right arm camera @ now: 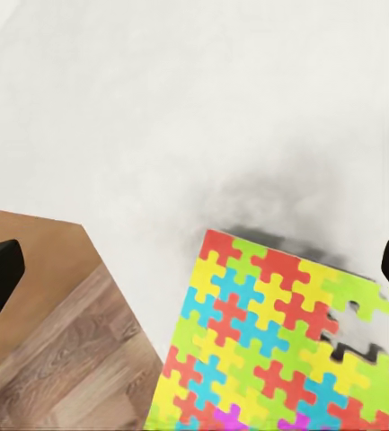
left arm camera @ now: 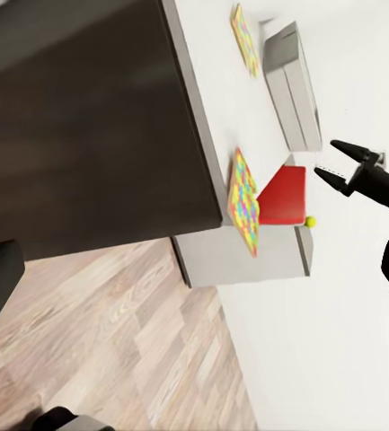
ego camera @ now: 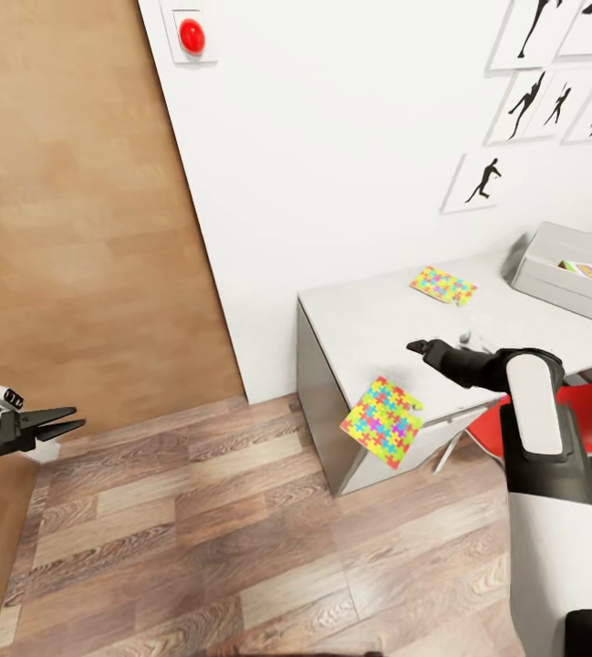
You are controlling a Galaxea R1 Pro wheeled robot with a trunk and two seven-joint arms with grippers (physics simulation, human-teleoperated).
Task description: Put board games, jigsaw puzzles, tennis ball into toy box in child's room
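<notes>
Step in hand: approach to the near jigsaw puzzle (ego camera: 383, 421), overhanging the bench (ego camera: 378, 319) near-left corner. Right gripper (ego camera: 420, 348) hovers above it, jaws apart, empty. Left gripper (ego camera: 66, 421) idle, jaws open. Toy box (ego camera: 565, 274) sits far right. Next move, judged: descend, clamp puzzle edge.

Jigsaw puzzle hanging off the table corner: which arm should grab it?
Right. The right gripper is open above the table, close to the overhanging jigsaw puzzle. The left gripper hangs over the floor, far from the table.
</notes>
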